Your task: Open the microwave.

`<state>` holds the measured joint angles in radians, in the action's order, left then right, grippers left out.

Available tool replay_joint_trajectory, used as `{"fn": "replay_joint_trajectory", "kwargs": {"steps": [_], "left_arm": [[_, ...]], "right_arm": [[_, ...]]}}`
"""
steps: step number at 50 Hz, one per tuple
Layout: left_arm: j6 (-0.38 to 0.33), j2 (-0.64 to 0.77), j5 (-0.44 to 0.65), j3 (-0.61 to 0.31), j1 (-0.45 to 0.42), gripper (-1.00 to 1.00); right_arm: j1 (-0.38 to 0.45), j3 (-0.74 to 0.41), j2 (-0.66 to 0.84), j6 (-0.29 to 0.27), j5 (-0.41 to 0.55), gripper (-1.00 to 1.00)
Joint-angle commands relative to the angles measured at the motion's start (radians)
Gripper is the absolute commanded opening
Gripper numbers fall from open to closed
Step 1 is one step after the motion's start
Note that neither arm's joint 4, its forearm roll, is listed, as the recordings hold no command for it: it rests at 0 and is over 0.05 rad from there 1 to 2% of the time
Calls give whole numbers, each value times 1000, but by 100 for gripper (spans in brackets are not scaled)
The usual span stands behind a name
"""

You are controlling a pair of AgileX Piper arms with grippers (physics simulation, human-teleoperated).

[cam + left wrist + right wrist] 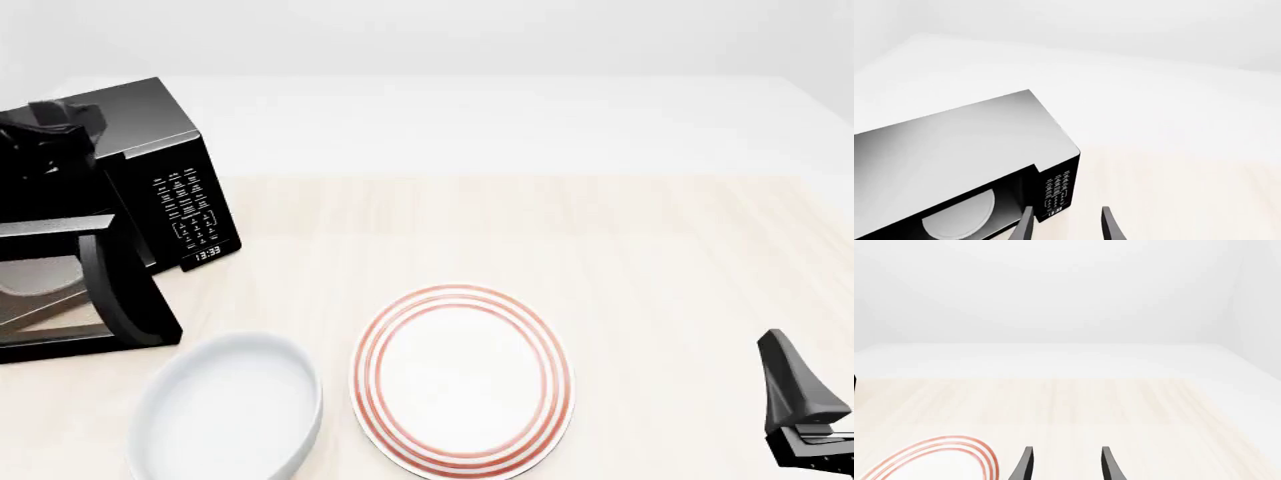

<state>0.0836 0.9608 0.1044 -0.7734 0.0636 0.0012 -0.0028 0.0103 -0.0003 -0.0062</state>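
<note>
Black fingers on both arms: is anything in them? asks the operator.

No, I answer. My left gripper [1067, 212] is spread wide and empty, and it hangs above the microwave [140, 115], looking down past its front corner. My right gripper [1065, 452] is just as wide and just as empty.

Where does the microwave sit?

At the left end of the table [641, 250], turned a little so the keypad [187, 205] faces inward. The door [60, 285] is swung out toward my side, hinged on the side away from the keypad. From my left wrist I see straight into the cavity, down to the pale turntable [961, 215].

Why is the left arm [47, 140] up there?

My guess is that it is lifted clear so it doesn't knock the door, which it does not touch. With the door this far out, I judge the job done or nearly so.

And the right arm?

It is parked well away from the microwave, at the near right edge, beyond the red-ringed plate [461, 385]. The handle was on the left arm's side, so the right had no reason to cross over. A white bowl [234, 410] sits just in front of the open door, near enough that I would watch it if the door swung further.
</note>
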Motion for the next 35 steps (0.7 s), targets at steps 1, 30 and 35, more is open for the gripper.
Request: {"fn": "replay_joint_trajectory", "kwargs": {"steps": [1, 30, 35], "left_arm": [[-11, 35, 123, -72, 26, 100], [-93, 192, 335, -241, 89, 100], [-99, 201, 344, -250, 122, 100]], "right_arm": [[0, 0, 0, 0, 0, 100], [0, 0, 0, 0, 0, 100], [0, 0, 0, 0, 0, 100]]}}
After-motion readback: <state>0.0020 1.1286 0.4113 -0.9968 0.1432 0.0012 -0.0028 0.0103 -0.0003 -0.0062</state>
